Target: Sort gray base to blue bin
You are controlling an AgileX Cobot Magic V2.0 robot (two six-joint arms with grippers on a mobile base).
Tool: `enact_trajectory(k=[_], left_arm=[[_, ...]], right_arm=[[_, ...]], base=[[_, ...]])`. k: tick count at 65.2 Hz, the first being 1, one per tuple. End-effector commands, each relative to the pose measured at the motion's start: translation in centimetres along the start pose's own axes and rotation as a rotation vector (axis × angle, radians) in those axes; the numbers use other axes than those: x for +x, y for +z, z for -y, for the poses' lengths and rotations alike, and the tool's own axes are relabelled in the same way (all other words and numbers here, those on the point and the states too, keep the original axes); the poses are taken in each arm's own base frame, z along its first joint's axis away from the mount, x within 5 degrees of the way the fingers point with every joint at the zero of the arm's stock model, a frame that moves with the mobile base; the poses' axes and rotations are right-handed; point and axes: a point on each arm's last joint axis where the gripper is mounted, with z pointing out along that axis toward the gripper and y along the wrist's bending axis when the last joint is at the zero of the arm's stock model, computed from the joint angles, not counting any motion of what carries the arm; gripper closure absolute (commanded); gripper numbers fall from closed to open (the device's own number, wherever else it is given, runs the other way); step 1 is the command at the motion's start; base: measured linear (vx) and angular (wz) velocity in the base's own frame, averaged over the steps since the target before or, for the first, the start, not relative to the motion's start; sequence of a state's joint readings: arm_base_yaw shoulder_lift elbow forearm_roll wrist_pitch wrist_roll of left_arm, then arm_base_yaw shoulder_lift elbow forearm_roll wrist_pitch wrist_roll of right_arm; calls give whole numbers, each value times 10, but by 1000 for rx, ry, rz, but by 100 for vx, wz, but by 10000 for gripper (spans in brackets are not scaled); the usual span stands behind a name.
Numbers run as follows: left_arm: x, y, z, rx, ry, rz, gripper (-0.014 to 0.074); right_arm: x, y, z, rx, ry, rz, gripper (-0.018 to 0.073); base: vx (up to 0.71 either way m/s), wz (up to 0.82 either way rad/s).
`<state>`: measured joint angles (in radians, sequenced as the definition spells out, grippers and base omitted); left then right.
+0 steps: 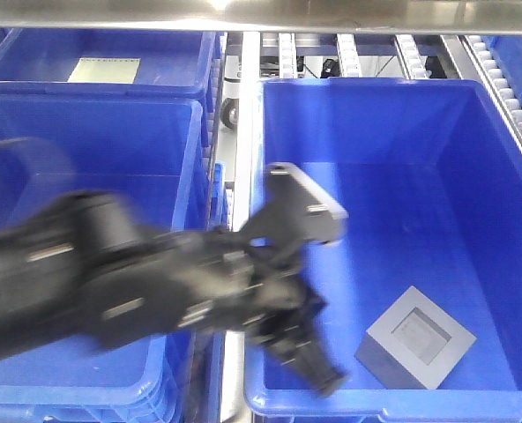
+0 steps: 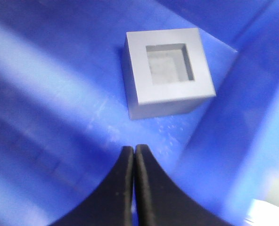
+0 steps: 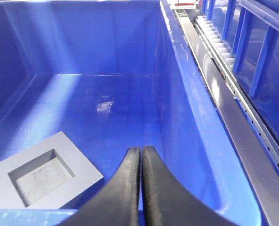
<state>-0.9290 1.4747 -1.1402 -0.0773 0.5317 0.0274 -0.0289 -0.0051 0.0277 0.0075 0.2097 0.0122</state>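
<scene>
- The gray base (image 1: pixel 417 338) lies on the floor of the blue bin (image 1: pixel 384 88), in the near right corner of the bin as the exterior view shows it, square recessed window facing up.
- The left wrist view shows the gray base (image 2: pixel 167 70) resting flat on the bin floor, close to where the floor meets a bin wall; pale specks dot the floor just beside the base.
- The left gripper (image 2: pixel 134 153) has its black fingers (image 2: pixel 125 183) pressed together tip to tip, nothing between them. They sit apart from the gray base, with bare bin floor between.
- In the exterior view the left arm (image 1: pixel 111 282) reaches over the rim of the blue bin; it is motion-blurred, its black end parts inside the bin, beside the gray base and not touching it.
- The right gripper (image 3: pixel 141 150) likewise has its fingers (image 3: pixel 156 188) closed on each other, holding nothing. It hovers over the blue bin (image 3: pixel 177 94); the gray base (image 3: pixel 40 172) shows below and to one side of the tips, and they do not touch it.
- A second blue crate (image 1: pixel 85 132) stands just beside the blue bin; a third crate (image 1: pixel 155 53) behind it holds a pale flat sheet (image 1: pixel 104 70).
- A roller track (image 3: pixel 215 44) runs along the outer side of the blue bin.
</scene>
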Motion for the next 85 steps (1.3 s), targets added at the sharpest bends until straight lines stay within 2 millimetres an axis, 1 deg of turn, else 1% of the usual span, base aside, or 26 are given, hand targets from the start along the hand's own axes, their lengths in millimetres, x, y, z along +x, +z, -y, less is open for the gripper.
enact_trajectory(k=[1, 7, 8, 14, 15, 20, 23, 36, 46, 56, 61, 85], left_arm=[[-4, -43, 2, 3, 0, 192, 604], [15, -59, 2, 2, -1, 244, 604], [18, -64, 2, 2, -1, 261, 604], [40, -77, 1, 0, -2, 318, 604], [43, -82, 1, 0, -1, 338, 604], [63, -91, 0, -1, -3, 379, 604], [76, -100, 0, 0, -6, 409, 604], [128, -119, -2, 8, -24, 448, 604], [157, -135, -1, 40, -77, 526, 604], [176, -148, -1, 56, -88, 602, 604], [182, -151, -1, 59, -86, 621, 604], [184, -153, -2, 59, -85, 644, 604]], right_arm=[[-4, 1, 0, 3, -19, 40, 564], [-4, 1, 0, 3, -19, 40, 564], [-4, 1, 0, 3, -19, 40, 564], [-4, 1, 0, 3, -19, 40, 564], [-4, 1, 0, 3, -19, 40, 564], [-4, 1, 0, 3, -19, 40, 564], [-4, 1, 0, 3, -19, 40, 564], [-4, 1, 0, 3, -19, 40, 564], [-4, 1, 0, 3, -19, 40, 564], [-4, 1, 0, 3, -19, 40, 564], [-4, 1, 0, 3, -19, 40, 564], [-4, 1, 0, 3, -19, 40, 564]], base=[[0, 0], [0, 0], [0, 0], [0, 0], [0, 0], [0, 0], [0, 0], [0, 0], [0, 0], [0, 0], [0, 0], [0, 0]])
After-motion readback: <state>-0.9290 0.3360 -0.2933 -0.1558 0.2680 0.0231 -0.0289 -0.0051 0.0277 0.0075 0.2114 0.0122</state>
